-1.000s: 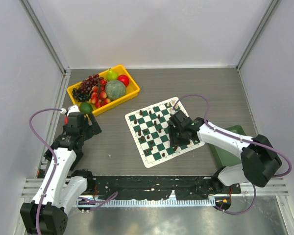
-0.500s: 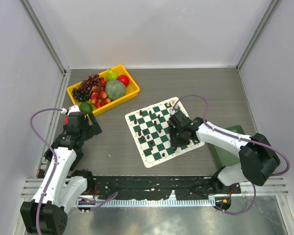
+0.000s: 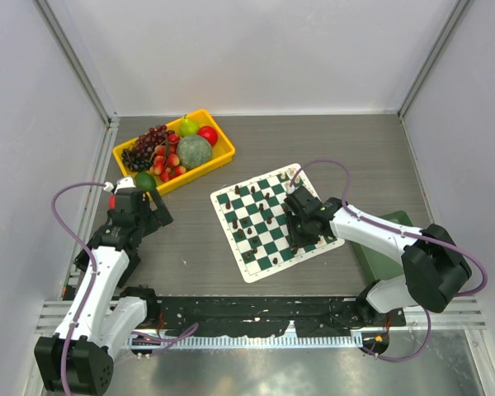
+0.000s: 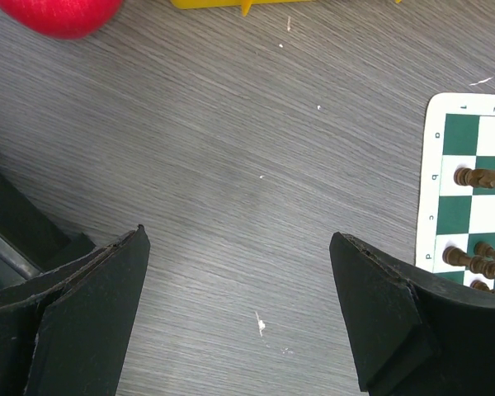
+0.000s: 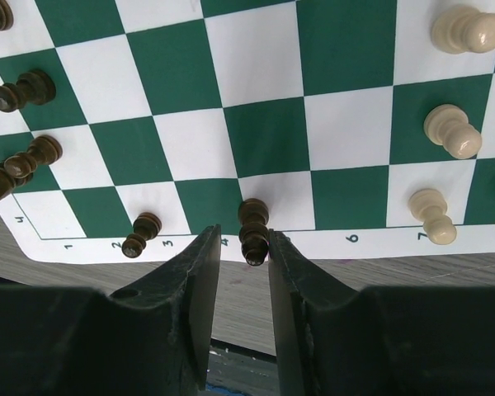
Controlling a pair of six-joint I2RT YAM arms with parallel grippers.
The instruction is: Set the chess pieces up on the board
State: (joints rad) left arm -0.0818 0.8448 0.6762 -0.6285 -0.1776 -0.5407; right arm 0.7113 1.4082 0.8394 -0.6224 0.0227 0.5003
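A small dark brown turned-wood chess piece [image 5: 253,233] stands upright, its long axis vertical, with its round head up and its wider foot down on the flat green-and-white checkered board [image 5: 268,136]. It sits in the outermost row beside the numbered white border, about where a green square meets a white one. The right tool [image 5: 244,237] has its two black fingers on either side of this piece, set narrow but not closed. One finger lies at or against the piece and a slip of space shows beside the other, so whether it grips firmly cannot be told. Other dark brown pieces [image 5: 21,89] stand upright towards one side of the same end of the board, one of them near the bracketed piece in the edge row. Cream pieces [image 5: 450,130] with ball heads stand upright along the opposite side. From the top camera the board lies on the grey wood-grain bench [image 3: 338,148], turned askew so that its corners rather than its sides face the arms, and the right arm reaches over its right-hand part. The left tool [image 4: 238,239] is wide open with nothing between its fingers. It hangs over the bench well left of the board, whose border and a few dark pieces show at the edge of its wrist view. A yellow plastic tray [image 3: 206,169] of fruit sits at the far left of the bench.
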